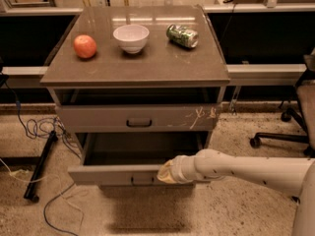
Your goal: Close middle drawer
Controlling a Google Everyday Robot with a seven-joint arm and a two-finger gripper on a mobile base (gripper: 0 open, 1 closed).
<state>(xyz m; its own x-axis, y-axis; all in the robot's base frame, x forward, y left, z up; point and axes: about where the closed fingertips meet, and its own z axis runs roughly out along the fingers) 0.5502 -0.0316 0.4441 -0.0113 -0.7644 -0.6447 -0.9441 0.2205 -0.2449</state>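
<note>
The middle drawer (108,175) is a wide grey-brown drawer with a plain front and a small dark pull (142,180). It stands pulled out from the cabinet, and its dark inside (142,149) shows empty. My gripper (164,173) is at the end of my pale arm (246,168), which reaches in from the right. Its tan tip is against the drawer front, just right of the pull. Above it is the drawer front with white scratch marks (138,118), which is nearly shut.
On the cabinet top (162,63) are a red apple (85,46), a white bowl (131,37) and a green can on its side (182,36). An office chair (295,127) stands at the right. Cables (34,132) and a black stand leg (42,163) lie on the floor at the left.
</note>
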